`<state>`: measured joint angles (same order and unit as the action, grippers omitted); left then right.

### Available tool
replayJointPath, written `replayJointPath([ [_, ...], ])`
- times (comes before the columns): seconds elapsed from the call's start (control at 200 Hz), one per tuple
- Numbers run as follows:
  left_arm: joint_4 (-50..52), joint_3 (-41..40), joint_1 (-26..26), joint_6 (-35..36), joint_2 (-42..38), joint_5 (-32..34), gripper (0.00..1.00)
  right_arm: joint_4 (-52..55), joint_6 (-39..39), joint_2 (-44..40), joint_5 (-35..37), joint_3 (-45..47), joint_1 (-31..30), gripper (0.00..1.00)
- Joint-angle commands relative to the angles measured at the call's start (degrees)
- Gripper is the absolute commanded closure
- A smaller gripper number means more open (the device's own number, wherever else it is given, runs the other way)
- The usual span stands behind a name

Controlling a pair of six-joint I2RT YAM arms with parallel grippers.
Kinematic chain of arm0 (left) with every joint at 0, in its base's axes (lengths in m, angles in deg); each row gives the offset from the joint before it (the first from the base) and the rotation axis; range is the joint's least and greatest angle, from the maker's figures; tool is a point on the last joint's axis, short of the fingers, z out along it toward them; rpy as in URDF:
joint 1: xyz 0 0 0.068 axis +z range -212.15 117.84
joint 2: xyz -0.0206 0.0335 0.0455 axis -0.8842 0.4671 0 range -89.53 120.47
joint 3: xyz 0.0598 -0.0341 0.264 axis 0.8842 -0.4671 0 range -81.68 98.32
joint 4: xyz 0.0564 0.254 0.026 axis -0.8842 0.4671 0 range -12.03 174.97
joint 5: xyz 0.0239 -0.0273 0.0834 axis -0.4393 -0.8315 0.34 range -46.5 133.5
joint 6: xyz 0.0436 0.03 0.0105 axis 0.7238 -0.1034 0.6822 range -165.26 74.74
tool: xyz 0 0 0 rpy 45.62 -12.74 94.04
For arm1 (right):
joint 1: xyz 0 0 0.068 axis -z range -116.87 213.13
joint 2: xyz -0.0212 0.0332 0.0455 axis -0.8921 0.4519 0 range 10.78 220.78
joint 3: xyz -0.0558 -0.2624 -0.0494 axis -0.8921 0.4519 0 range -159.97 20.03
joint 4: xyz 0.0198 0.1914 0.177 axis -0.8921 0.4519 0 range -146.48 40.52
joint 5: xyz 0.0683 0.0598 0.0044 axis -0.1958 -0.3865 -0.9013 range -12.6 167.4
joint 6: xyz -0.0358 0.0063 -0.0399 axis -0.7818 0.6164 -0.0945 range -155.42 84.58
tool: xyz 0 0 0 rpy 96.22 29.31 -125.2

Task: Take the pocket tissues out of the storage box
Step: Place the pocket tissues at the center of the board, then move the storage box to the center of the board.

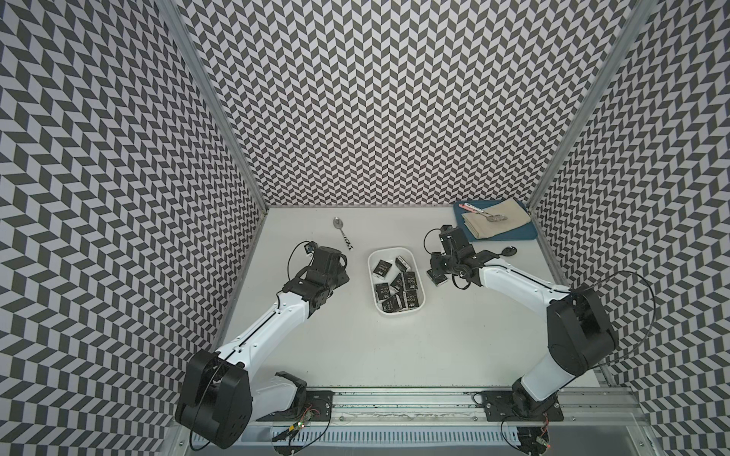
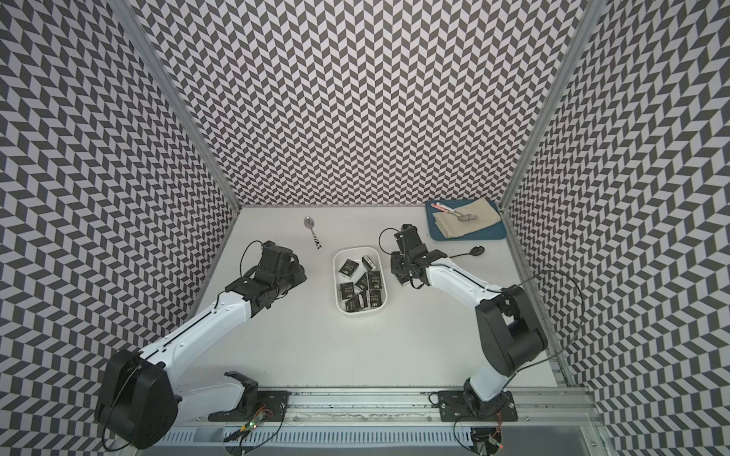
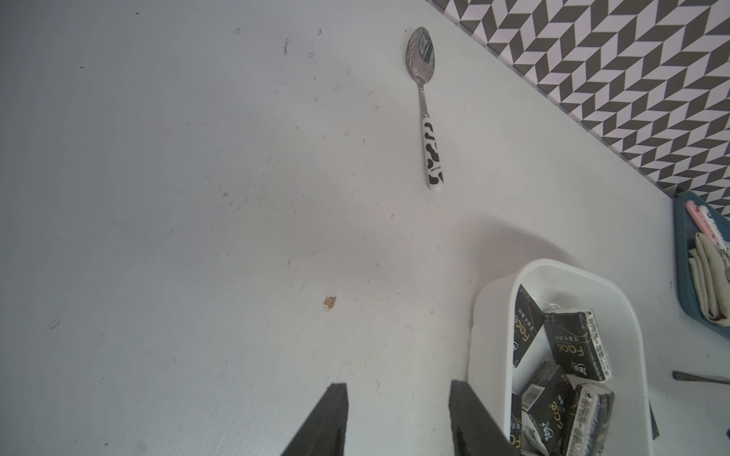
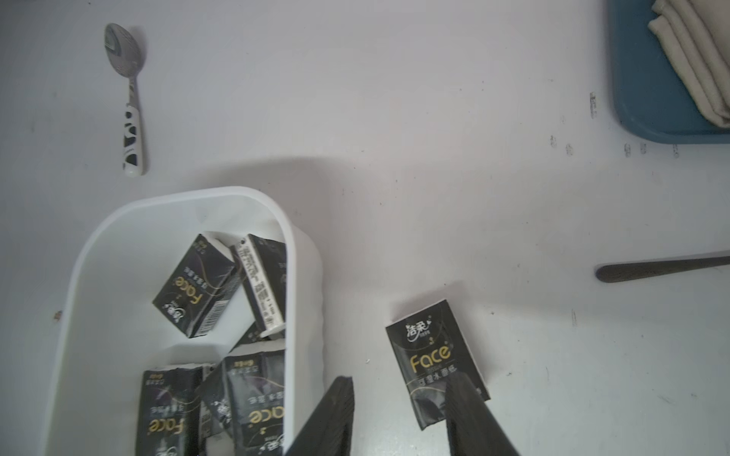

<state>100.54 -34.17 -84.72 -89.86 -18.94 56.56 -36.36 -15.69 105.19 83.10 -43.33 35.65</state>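
Storage box (image 1: 370, 272): sat on the desk (image 1: 355, 347) between both arms.
Pocket tissues (image 1: 399, 288): overlapped inside the box; count unclear.
Loose packet (image 4: 434, 355): lay just beside the box, one corner hidden by a finger.
Right hand (image 4: 399, 398): fingers stood apart above that packet, holding nothing.
Left hand (image 3: 399, 410): fingers apart, empty, at the box's opposite side; only tips showed.

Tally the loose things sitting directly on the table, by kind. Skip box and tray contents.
Pocket tissue packet: 1
Spoons: 2 (cow-print spoon, dark spoon)
Storage box: 1
Blue tray: 1
Total: 5
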Motion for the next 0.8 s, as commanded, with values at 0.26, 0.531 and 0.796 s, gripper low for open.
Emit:
replayJointPath([
  [0.26, -2.3, -0.2, -0.2, 2.9, -0.1, -7.0, 0.53, -9.8, -1.7, -4.8, -13.2, 6.5, 0.6, 0.53],
  [0.531, -2.0, 0.5, -0.2, 2.9, -0.8, -6.0, 0.53, -14.8, -0.3, -5.3, -19.6, 10.9, -2.9, 0.53],
  [0.796, -1.1, 0.6, -0.1, 3.0, -2.0, -5.1, 0.53, -15.5, 1.8, -1.5, -17.0, 10.7, -5.4, 0.56],
])
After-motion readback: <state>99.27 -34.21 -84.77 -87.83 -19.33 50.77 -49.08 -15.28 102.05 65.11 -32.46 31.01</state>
